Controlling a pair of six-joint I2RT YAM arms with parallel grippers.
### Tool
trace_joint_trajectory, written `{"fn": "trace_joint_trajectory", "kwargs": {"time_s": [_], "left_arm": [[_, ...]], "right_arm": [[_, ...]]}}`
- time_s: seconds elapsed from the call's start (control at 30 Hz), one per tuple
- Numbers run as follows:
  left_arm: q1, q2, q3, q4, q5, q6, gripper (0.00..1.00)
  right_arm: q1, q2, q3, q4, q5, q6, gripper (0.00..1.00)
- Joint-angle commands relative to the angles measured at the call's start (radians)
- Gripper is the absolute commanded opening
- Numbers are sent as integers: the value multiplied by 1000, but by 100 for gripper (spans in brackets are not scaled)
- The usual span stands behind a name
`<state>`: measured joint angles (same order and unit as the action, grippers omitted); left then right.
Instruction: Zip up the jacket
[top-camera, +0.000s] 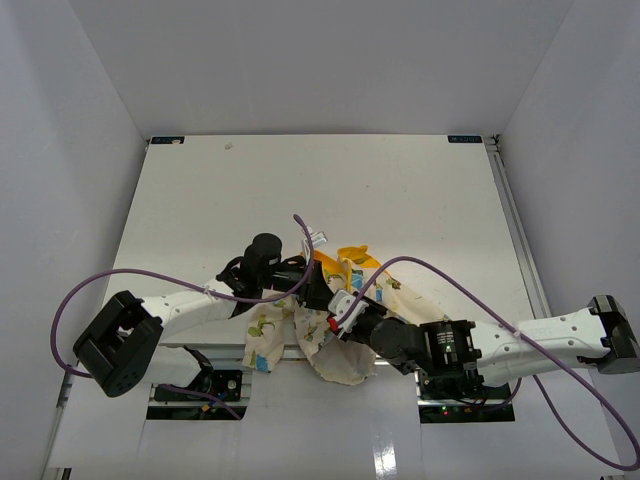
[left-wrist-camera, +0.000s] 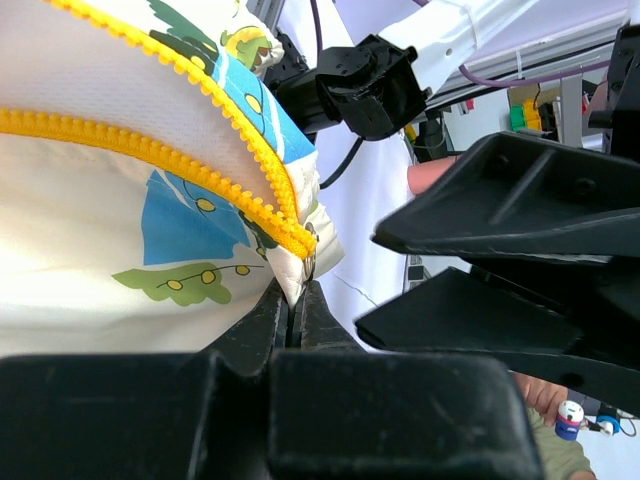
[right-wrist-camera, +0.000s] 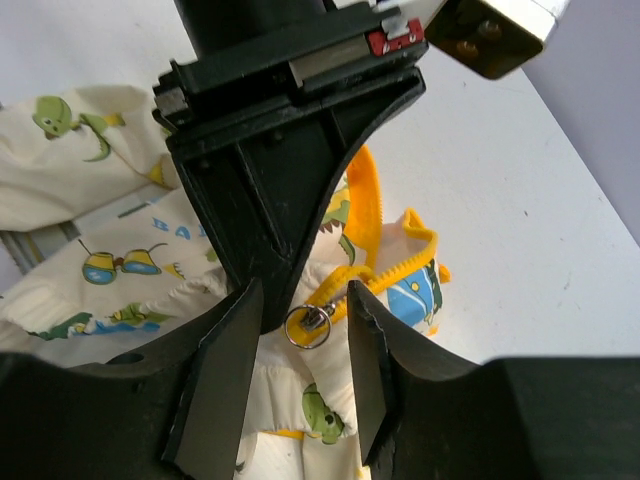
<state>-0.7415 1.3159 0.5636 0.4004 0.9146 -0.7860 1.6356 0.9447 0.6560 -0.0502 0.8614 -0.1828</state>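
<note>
two arms reach in from either side of the jacket (top-camera: 340, 360), which lies bunched at the near edge of the white table (top-camera: 300, 190): cream cloth with small green and blue figures and yellow trim. the left gripper (left-wrist-camera: 297, 305) works at the jacket's left side, its fingers pressed together on the bottom end of the yellow zipper tape (left-wrist-camera: 150, 150), pinching the cloth corner where the two rows of teeth meet. the right gripper (right-wrist-camera: 300, 345) comes at the jacket from the right with jaws parted, one finger (right-wrist-camera: 222, 380) on each side of the round metal zipper pull (right-wrist-camera: 306, 326). the ring sits in the gap, and i cannot tell whether either finger touches it. just beyond the pull, the black body of the left gripper stands over the cloth. a purple cable (top-camera: 120, 272) loops out well to the left of the jacket. beyond the jacket the table runs on to the far wall.
</note>
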Motion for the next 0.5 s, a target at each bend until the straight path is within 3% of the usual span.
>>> {"fn": "trace_joint_trajectory", "kwargs": {"time_s": [0.0, 0.3, 0.47], "left_arm": [[-6, -17, 1, 3, 21, 7, 0], [-7, -17, 0, 6, 21, 7, 0], [-7, -16, 1, 12, 29, 0, 0]], "right_arm": [[-2, -29, 45, 63, -62, 22, 47], [-39, -93, 30, 52, -55, 145, 44], [-95, -133, 47, -119, -104, 294, 46]]}}
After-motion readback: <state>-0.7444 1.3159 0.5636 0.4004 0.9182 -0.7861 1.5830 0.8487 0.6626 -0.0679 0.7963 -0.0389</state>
